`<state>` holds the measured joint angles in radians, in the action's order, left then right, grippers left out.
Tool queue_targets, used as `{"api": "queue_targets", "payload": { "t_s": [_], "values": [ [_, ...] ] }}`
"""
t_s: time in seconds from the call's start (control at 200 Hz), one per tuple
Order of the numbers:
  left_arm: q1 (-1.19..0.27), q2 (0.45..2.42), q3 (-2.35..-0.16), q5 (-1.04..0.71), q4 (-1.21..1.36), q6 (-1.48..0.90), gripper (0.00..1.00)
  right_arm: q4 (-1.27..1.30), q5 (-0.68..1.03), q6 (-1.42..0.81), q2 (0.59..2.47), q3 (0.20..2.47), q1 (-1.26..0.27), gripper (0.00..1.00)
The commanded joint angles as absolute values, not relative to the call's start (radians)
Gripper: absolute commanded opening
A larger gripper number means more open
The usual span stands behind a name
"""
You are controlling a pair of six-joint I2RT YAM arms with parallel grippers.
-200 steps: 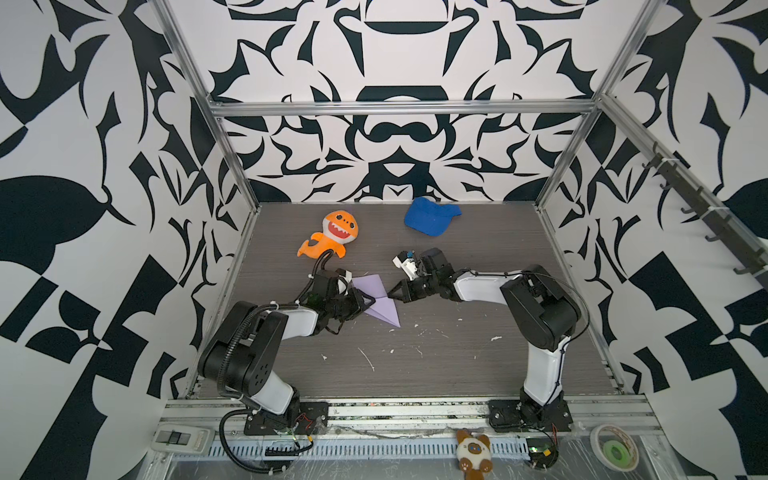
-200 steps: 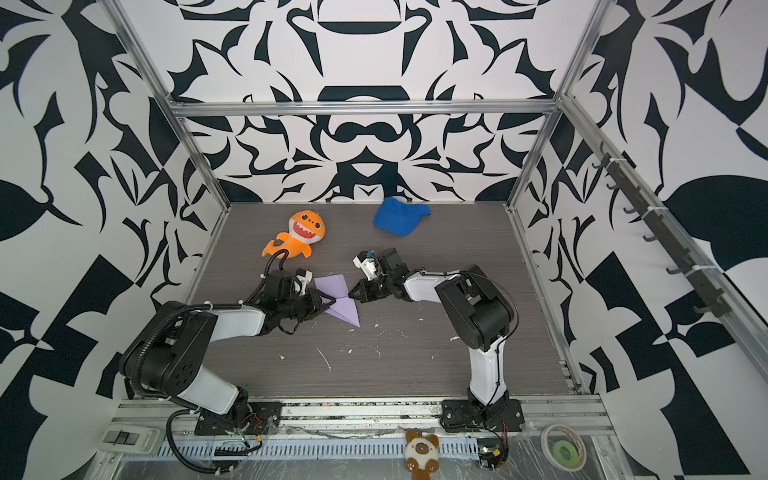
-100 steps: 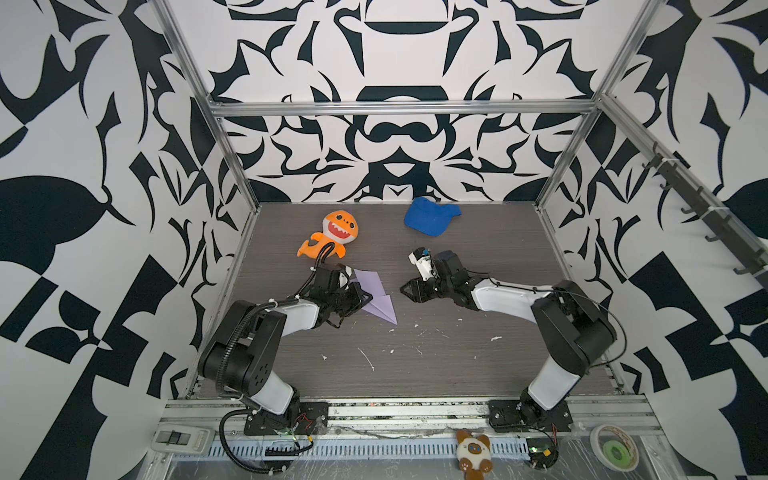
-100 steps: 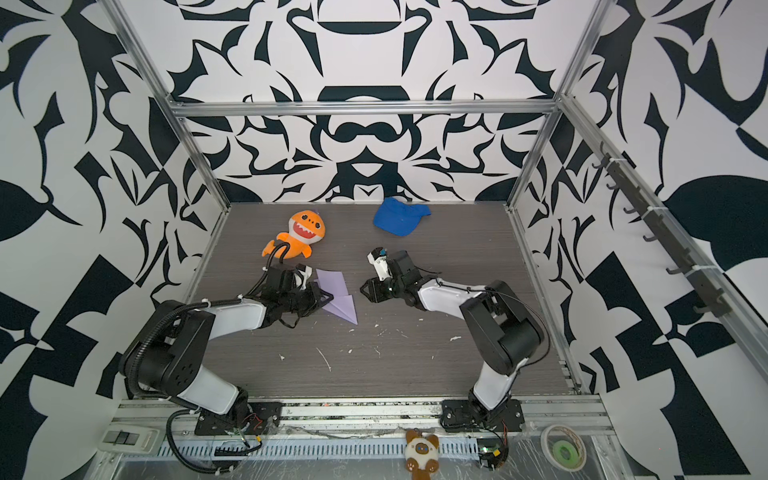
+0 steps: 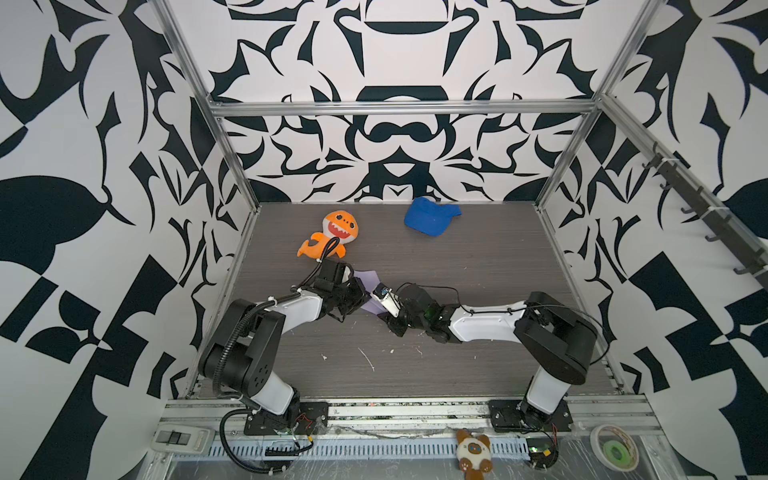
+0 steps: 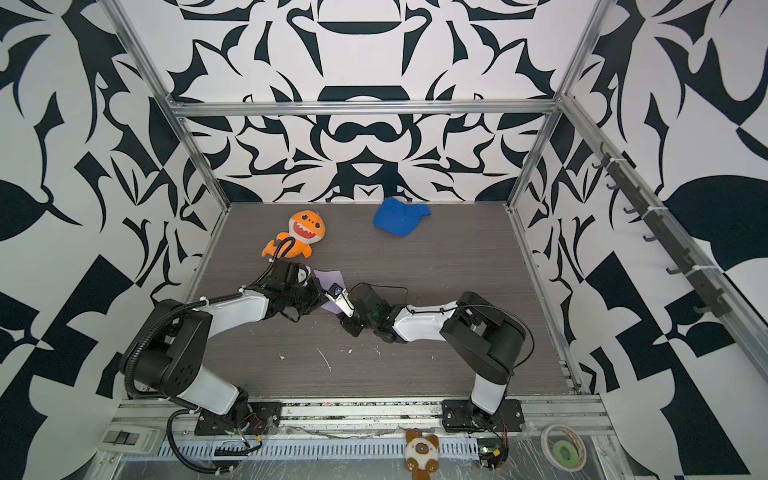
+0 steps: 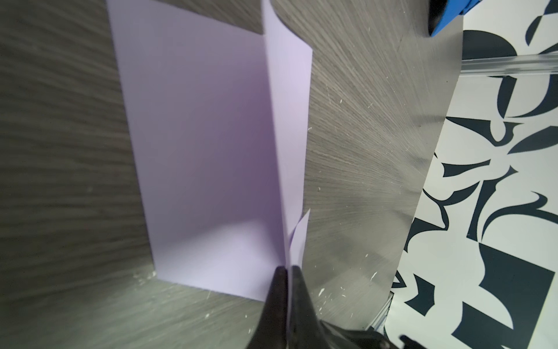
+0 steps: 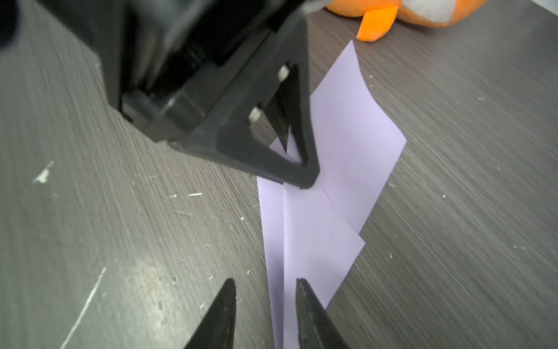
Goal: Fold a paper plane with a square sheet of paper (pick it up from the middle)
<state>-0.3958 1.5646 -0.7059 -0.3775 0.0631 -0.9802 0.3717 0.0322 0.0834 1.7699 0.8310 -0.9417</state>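
Lavender sheet (image 7: 205,145) lies on table (image 5: 457,270), left of centre, near orange plush shark (image 5: 332,235), between both arms
Left gripper (image 7: 286,269) pinched tight on sheet's raised centre fold
Right gripper (image 8: 262,285): narrow gap, jaws astride sheet's pointed end, no clamp visible
Done, by look: centre crease in, corner flaps folded toward nose, layers overlapping
Left, by judgement: rear half broad and half-open; wing folds, pressing flat, final dart shape
Call it roughly midway

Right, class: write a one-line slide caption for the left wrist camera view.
Left gripper shut on the raised fold of the lavender paper, one flap flat on the grey table.
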Motion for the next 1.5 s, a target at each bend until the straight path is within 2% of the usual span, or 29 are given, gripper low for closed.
{"api": "queue_targets", "payload": {
  "t_s": [0.0,0.2,0.53,0.75,0.81,1.18,1.495],
  "values": [
    [-0.401,1.575,-0.736,-0.359,-0.006,-1.019,0.06,0.494,-0.039,0.154,1.789,0.819,-0.960,0.35],
    [-0.402,1.582,-0.755,-0.365,-0.044,-1.039,0.06,0.622,-0.087,0.168,1.838,0.791,-0.965,0.32],
    [-0.402,1.584,-0.768,-0.367,-0.078,-1.048,0.10,0.684,-0.151,0.195,1.884,0.795,-0.965,0.24],
    [-0.386,1.559,-0.770,-0.359,-0.116,-1.050,0.27,0.678,-0.143,0.230,1.855,0.761,-0.965,0.13],
    [-0.378,1.555,-0.768,-0.359,-0.122,-1.049,0.29,0.678,-0.133,0.235,1.846,0.748,-0.965,0.10],
    [-0.315,1.427,-0.755,-0.349,-0.150,-1.034,0.57,0.690,-0.046,0.165,1.810,0.710,-0.960,0.03],
    [-0.308,1.362,-0.664,-0.370,-0.057,-1.073,0.65,0.669,0.093,0.050,1.787,0.714,-0.910,0.03]
  ]
}}
